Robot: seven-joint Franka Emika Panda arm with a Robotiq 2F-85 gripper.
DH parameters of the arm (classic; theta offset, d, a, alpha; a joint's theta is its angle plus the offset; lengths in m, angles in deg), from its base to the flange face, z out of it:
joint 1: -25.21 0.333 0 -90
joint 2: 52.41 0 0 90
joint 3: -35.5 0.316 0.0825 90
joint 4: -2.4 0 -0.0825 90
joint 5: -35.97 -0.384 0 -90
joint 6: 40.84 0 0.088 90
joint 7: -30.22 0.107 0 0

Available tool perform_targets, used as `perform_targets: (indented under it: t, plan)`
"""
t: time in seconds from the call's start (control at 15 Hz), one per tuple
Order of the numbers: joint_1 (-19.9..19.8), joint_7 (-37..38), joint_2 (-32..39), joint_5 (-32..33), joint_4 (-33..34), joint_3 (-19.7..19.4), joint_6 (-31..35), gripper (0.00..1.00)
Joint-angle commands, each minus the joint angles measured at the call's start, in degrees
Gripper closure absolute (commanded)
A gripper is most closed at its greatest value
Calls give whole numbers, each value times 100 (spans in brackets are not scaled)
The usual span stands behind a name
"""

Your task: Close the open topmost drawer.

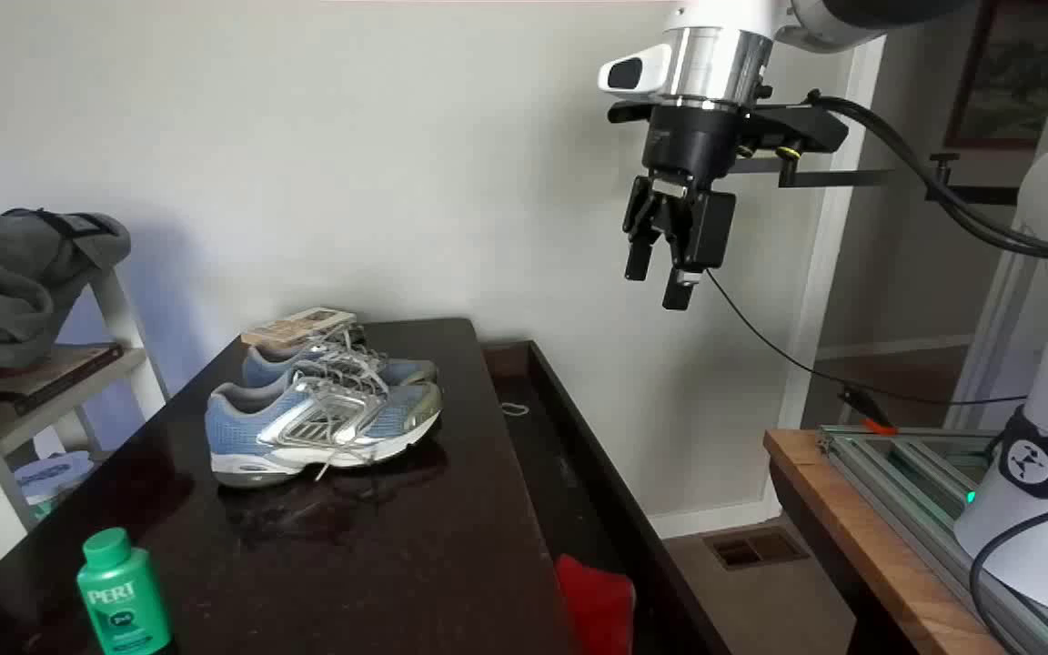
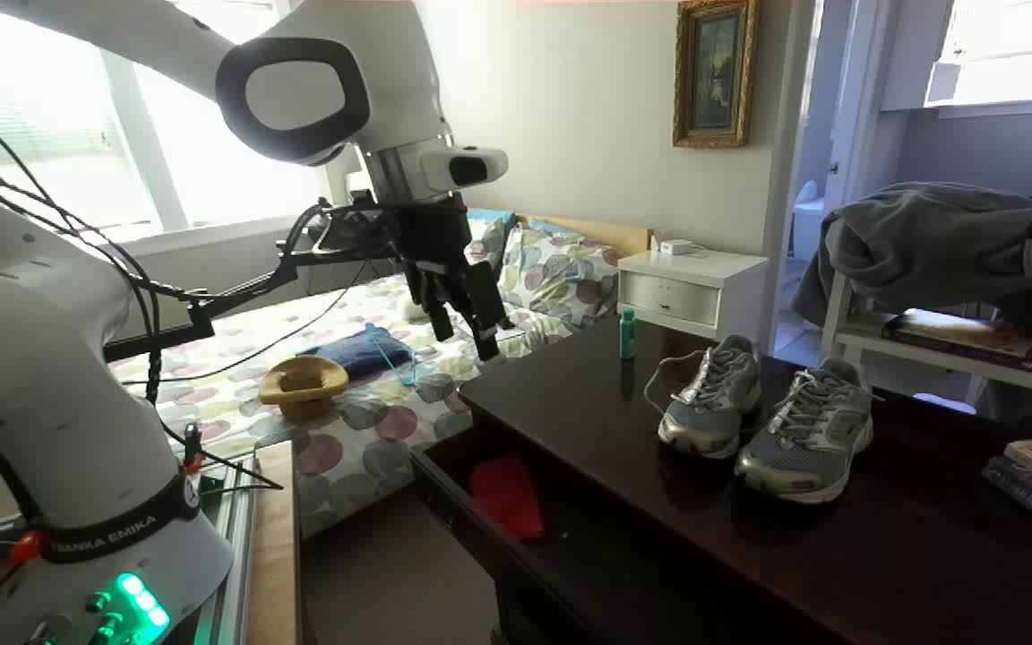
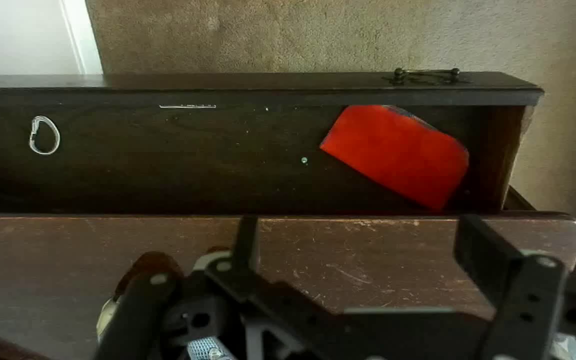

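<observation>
The topmost drawer of the dark glossy dresser is pulled out in both exterior views. In the wrist view its front panel runs across the picture, apart from the dresser top. Two metal handles show on the panel, at the left edge and at the right. A red flat item and a small white loop lie inside. My gripper is open and empty, in the air well above the dresser and drawer; it also shows in an exterior view and the wrist view.
Blue-grey sneakers, a green bottle and books stand on the dresser top. A wooden table edge bears the robot base. A bed and a white nightstand stand behind. A wall is beyond the dresser's end.
</observation>
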Motion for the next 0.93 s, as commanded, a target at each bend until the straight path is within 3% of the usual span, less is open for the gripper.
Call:
perform_targets:
  t: [0.0, 0.47, 0.67, 0.87]
  plan:
    - [-18, -11, -2, -19, 8, 23, -16, 0]
    - [-18, -11, -2, -19, 8, 23, -16, 0]
    - [-315, 575, 816, 26, 322, -6, 438, 0]
    - [-807, 856, 1399, 117, 510, -185, 469, 0]
